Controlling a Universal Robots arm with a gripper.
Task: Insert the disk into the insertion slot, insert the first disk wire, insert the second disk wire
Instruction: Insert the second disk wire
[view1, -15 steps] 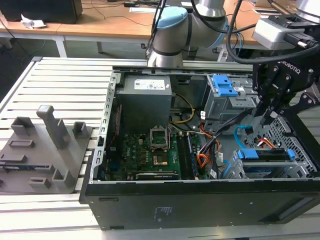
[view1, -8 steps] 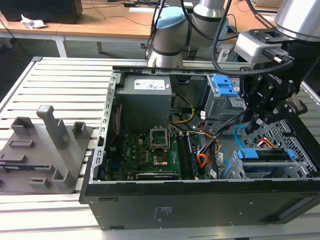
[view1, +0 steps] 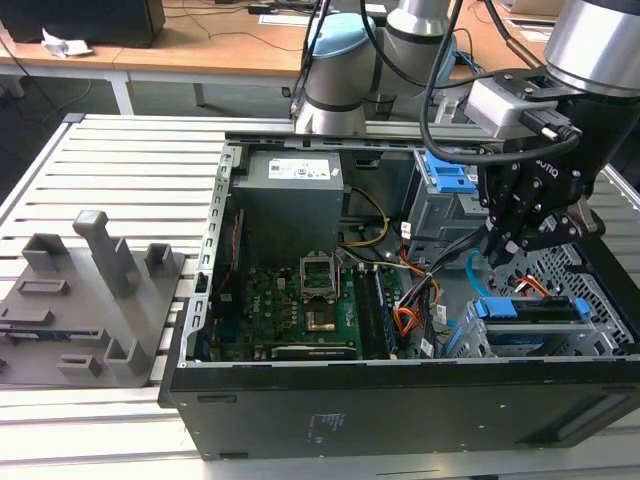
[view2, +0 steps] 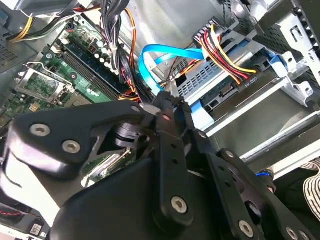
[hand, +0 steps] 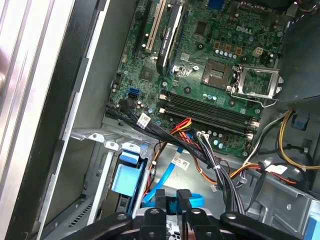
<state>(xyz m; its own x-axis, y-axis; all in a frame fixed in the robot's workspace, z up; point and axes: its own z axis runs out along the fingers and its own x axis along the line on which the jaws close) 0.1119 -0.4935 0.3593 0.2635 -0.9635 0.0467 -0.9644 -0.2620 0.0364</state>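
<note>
In the exterior view, the disk (view1: 530, 318) sits in the insertion slot (view1: 470, 335), at the motherboard's (view1: 290, 310) right.

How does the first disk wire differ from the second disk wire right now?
The first disk wire is a bundle of red, yellow and black leads; the second disk wire is one flat light blue cable. The first disk wire's black plug sits at the back of the disk; the second disk wire is between the pincer's closing fingers. Both are thin and curve above the case floor.

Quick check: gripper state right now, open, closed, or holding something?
Gripper: closing on the light blue data cable, above the disk already seated in its bay.
</note>
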